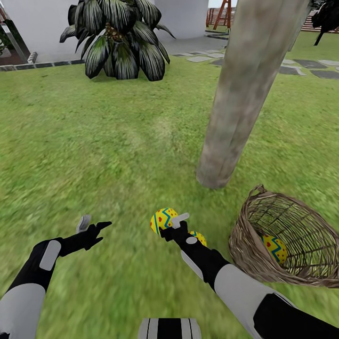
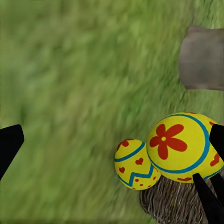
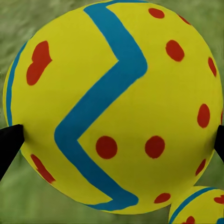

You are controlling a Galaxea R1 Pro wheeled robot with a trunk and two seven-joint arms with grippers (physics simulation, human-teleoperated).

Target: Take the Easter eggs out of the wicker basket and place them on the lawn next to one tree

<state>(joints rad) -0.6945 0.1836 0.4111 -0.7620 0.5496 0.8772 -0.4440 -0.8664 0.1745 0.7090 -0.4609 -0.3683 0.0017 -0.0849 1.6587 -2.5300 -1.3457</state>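
Held egg (image 1: 162, 220): yellow, blue zigzag, red dots, pinched between the fingers of the right gripper (image 1: 170, 225), above the lawn (image 1: 117, 141). In the right wrist view this egg (image 3: 114, 105) is very close, a dark fingertip (image 3: 8, 144) touching it at each side. Whether it touches the grass cannot be told.

Second egg (image 1: 199, 238): on the grass just behind the right wrist, partly hidden by the arm, between the held egg and the wicker basket (image 1: 249, 254). In the left wrist view the two eggs appear side by side, the smaller-looking one (image 2: 135, 164) next to the larger-looking one (image 2: 183, 147).

Third egg (image 1: 274, 248): inside the basket, seen through the open mouth. Basket is tipped over on its side on the grass, mouth facing the head camera, small loop on its rim at top left.

Tree (image 1: 249, 89): thick pale grey-brown trunk, base on the lawn just beyond the basket and near the eggs.

Left gripper (image 1: 94, 227): fingers spread apart, holding nothing, over bare grass, well apart from the eggs.

Background: spiky palm-like plant (image 1: 120, 40) at the far lawn edge, grey stepping stones (image 1: 306, 66) to the right, white house wall (image 1: 42, 23) behind.
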